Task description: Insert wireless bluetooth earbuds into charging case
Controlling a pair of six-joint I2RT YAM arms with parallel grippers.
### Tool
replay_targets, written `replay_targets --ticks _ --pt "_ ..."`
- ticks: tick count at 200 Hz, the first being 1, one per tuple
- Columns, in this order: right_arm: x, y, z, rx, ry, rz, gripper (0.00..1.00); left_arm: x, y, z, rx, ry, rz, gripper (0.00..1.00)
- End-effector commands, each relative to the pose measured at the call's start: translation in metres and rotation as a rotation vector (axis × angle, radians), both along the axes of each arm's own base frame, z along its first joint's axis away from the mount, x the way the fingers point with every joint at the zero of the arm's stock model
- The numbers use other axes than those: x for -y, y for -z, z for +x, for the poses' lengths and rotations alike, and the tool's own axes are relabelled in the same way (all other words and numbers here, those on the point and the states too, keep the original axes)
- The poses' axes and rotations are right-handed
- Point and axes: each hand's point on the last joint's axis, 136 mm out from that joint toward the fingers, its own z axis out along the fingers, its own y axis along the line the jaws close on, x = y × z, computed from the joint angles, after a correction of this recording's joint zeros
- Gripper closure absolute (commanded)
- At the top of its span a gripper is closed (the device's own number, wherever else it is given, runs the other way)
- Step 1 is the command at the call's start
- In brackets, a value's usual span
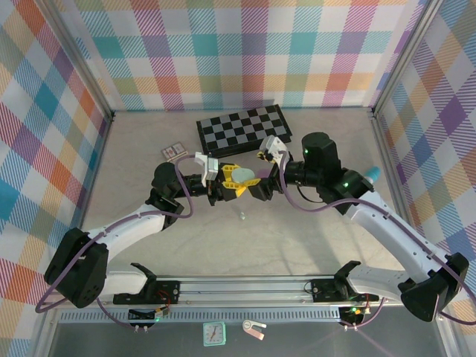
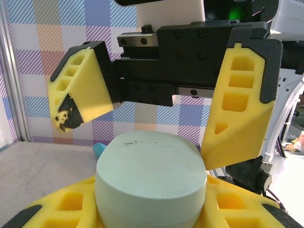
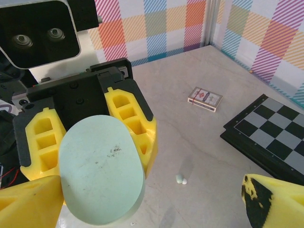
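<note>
A mint green pebble-like charging case (image 1: 242, 176) hangs above the table's middle, lid down, with my left gripper (image 1: 227, 183) shut on its sides. In the left wrist view the case (image 2: 151, 175) sits between my yellow fingers (image 2: 61, 209). My right gripper (image 1: 260, 175) faces it from the right, open, one finger on each side of the case's end. In the right wrist view the case (image 3: 102, 171) is close in front of my open right gripper (image 3: 149, 204). One small mint earbud (image 3: 181, 179) lies on the table below (image 1: 242, 216).
A folded chessboard (image 1: 244, 128) lies at the back centre, with a small card deck (image 1: 172, 152) to its left. A light blue object (image 1: 372, 175) sits by the right arm. A small clock (image 1: 214, 333) rests in front of the near rail. Checked walls enclose the table.
</note>
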Motion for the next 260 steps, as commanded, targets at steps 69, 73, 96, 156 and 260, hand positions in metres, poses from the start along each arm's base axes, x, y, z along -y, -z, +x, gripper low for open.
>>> replay_targets --ticks 69,73,96,156,260 --pt "0.012 -0.03 0.027 0.153 0.156 0.065 0.07 -0.001 -0.021 -0.017 0.063 0.067 -0.035 0.67" --pt "0.012 -0.03 0.028 0.151 0.158 0.063 0.07 -0.001 -0.021 -0.017 0.063 0.067 -0.035 0.67" --pt "0.012 -0.033 0.033 0.151 0.181 0.071 0.08 -0.001 -0.02 -0.019 0.062 0.07 -0.034 0.67" --pt "0.001 -0.047 -0.004 0.143 -0.006 0.15 0.04 -0.004 -0.014 -0.012 0.058 0.018 -0.034 0.66" --pt "0.087 -0.006 0.044 -0.414 0.417 0.543 0.08 -0.031 -0.011 -0.011 0.016 -0.051 -0.046 0.66"
